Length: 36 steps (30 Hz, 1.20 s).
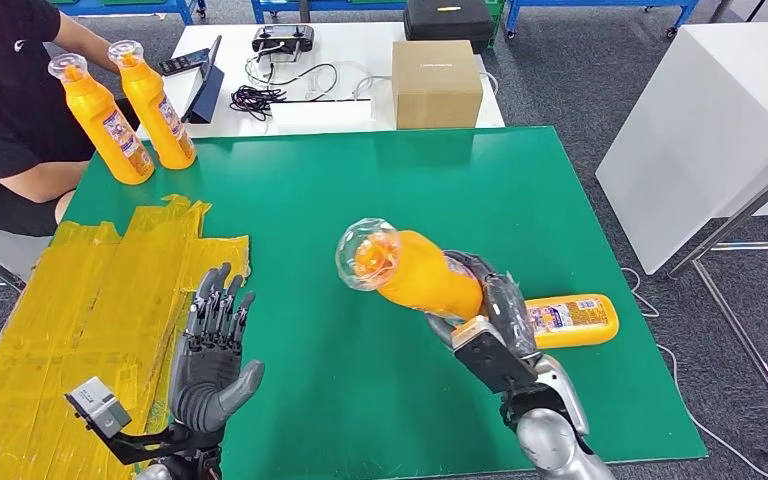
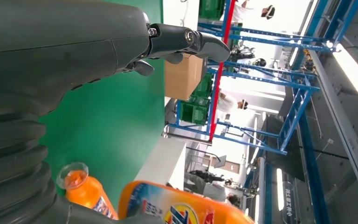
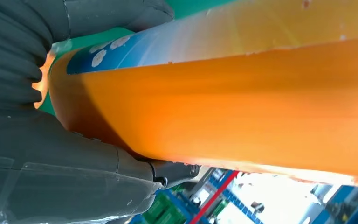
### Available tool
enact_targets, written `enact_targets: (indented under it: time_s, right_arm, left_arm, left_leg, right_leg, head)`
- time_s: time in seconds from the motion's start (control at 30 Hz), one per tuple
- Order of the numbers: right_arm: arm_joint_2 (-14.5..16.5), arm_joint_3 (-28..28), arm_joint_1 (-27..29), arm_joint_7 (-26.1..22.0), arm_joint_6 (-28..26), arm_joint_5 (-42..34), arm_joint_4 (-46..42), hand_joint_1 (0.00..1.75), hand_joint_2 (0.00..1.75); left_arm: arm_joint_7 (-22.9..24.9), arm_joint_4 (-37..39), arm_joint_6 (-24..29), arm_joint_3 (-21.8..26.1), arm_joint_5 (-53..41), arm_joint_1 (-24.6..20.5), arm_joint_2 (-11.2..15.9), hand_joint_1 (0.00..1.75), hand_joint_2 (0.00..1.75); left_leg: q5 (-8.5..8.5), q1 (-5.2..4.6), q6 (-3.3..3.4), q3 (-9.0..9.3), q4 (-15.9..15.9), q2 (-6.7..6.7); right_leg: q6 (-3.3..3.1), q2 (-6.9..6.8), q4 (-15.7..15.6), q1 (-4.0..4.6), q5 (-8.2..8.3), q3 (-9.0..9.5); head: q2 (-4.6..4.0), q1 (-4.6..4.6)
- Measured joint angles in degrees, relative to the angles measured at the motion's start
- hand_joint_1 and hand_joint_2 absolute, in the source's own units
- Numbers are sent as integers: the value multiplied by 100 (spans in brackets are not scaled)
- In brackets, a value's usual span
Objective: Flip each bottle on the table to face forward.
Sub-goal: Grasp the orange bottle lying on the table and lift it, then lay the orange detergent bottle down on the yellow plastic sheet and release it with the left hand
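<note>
A: Gripping an orange bottle (image 1: 415,272) in the right hand (image 1: 490,330), lifted off the green counter (image 1: 380,190), cap tilted up.

B: Left hand (image 1: 210,350) empty, fingers apart, beside the yellow tape patch (image 1: 90,310). Another bottle (image 1: 572,320) lying just behind the right hand. Two standing bottles (image 1: 135,110) at the counter's far corner.

We are seeing open green counter (image 1: 380,190) running through the middle; two upright bottles (image 1: 132,112) are blocking the far left corner, a lying bottle (image 1: 572,320) crowding the right edge.
</note>
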Motion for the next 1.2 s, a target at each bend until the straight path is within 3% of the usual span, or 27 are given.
enact_targets:
  time_s: [0.4,0.73,1.2]
  right_arm:
    - [269,571,-297,161,-36,183,405,175,175]
    - [564,1115,-886,498,-215,376,806,175,175]
    - [827,1376,-1321,664,-286,464,1349,175,175]
  left_arm:
    - [-68,71,164,5,-199,-103,-25,0,175]
    - [-107,135,233,3,-257,-218,-56,0,175]
    - [-140,193,180,2,-186,-297,-67,0,175]
  left_leg:
    - [1,-1,0,-7,0,-2]
    - [6,1,-4,-7,0,-2]
    - [6,0,-4,-8,0,-3]
  right_leg:
    - [0,-4,0,-1,0,-3]
    - [0,-4,2,0,0,-5]
    - [0,-4,2,-1,0,-6]
  head:
    - [0,2]
    - [0,1]
    - [0,2]
